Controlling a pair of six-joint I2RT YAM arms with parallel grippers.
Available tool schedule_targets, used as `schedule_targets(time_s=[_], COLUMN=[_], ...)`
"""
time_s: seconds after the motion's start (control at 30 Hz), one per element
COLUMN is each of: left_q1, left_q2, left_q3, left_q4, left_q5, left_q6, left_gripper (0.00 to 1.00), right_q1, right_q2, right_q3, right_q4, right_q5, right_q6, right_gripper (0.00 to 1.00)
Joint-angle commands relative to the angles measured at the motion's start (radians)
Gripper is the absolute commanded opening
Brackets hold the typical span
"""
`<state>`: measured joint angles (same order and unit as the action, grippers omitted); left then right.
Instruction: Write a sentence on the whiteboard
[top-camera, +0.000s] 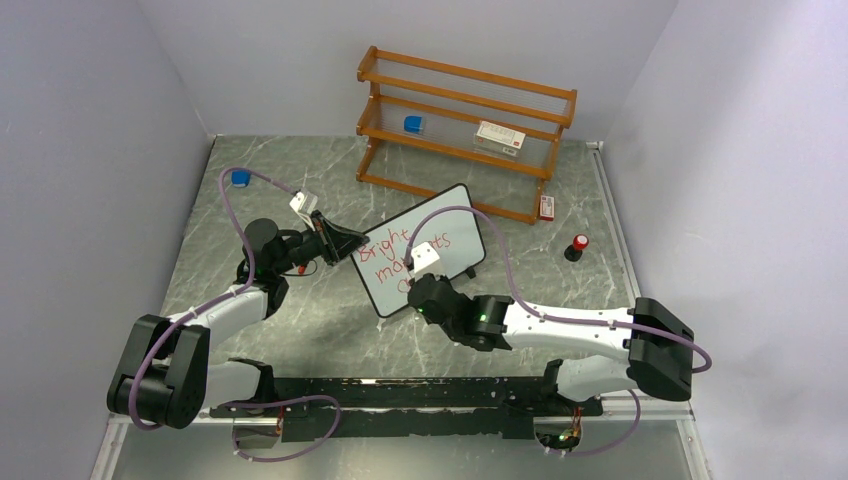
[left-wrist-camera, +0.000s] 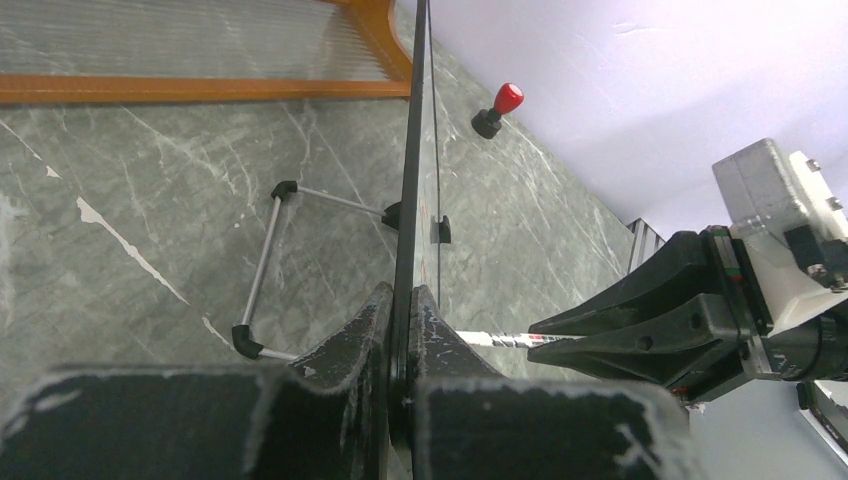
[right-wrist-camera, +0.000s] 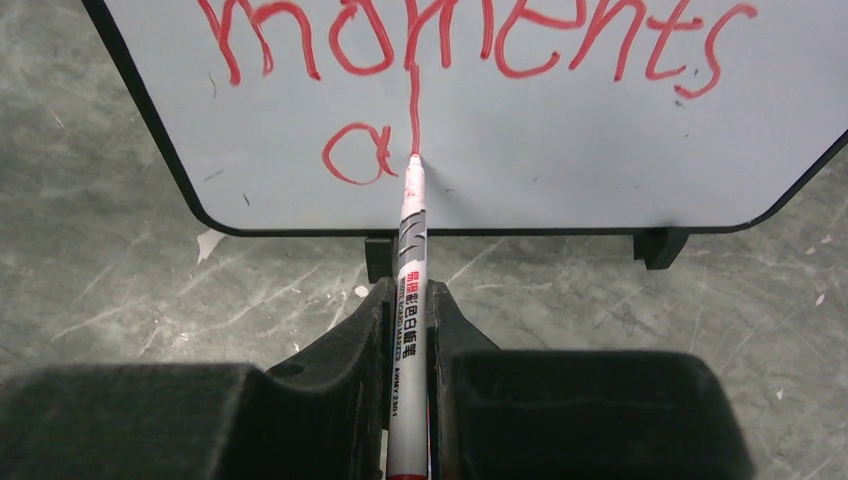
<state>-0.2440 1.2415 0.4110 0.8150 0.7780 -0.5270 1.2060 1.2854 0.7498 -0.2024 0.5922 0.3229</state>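
Note:
The whiteboard (top-camera: 455, 225) stands tilted in the middle of the table, with "Bright moments" and the start of a third line on it in red. My left gripper (top-camera: 352, 246) is shut on its left edge; the left wrist view shows the thin black frame (left-wrist-camera: 414, 150) pinched between the fingers of that gripper (left-wrist-camera: 411, 296). My right gripper (right-wrist-camera: 410, 292) is shut on a white marker (right-wrist-camera: 410, 270). The marker's red tip touches the whiteboard (right-wrist-camera: 580, 150) just right of a red "a". From above, the right gripper (top-camera: 417, 282) sits at the board's lower edge.
A wooden shelf (top-camera: 465, 110) at the back holds a blue item (top-camera: 413, 124) and a white box (top-camera: 498, 137). On the table lie a blue piece (top-camera: 240, 178), a small red-and-white box (top-camera: 546, 207) and a red-topped black piece (top-camera: 577, 246). The board's wire stand (left-wrist-camera: 262, 262) sticks out behind it.

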Motion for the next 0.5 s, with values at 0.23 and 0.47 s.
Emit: schedule_targets(time_s=[0.23, 0.47], left_q1=[-0.009, -0.009], left_q2=[0.004, 0.002], left_q3=[0.012, 0.012], left_q4=[-0.053, -0.056], left_q5=[-0.014, -0.014], left_q6=[0.039, 0.041], left_gripper=[0.05, 0.05], right_q1=[-0.002, -0.001], right_q2=[0.015, 0.009], right_q3=[-0.023, -0.019], right_q4=[-0.031, -0.011], right_q5=[-0.035, -0.004], right_q6=[0.03, 0.024], right_gripper=[0.0, 0.0])
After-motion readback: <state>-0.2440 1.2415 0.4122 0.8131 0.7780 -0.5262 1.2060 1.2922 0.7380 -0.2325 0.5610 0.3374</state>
